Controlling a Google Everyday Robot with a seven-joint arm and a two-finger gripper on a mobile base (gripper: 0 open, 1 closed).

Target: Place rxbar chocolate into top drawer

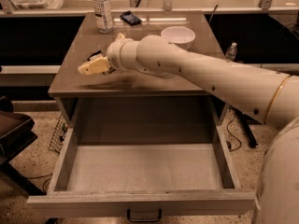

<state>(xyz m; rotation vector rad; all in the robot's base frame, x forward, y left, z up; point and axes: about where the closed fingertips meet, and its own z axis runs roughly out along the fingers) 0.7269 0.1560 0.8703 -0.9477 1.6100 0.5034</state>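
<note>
Here the gripper [93, 65] hovers above the table [70, 85]; its grip I cannot tell. Below it, the drawer [145, 171] lies open.

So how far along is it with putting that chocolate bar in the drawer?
Done: the wide grey-beige top drawer stands open, with nothing inside. In hand: the gripper hovers above the front left of the brown tabletop; whether it holds the black-wrapped chocolate bar, I cannot tell. Left: getting the bar into the drawer.
</note>
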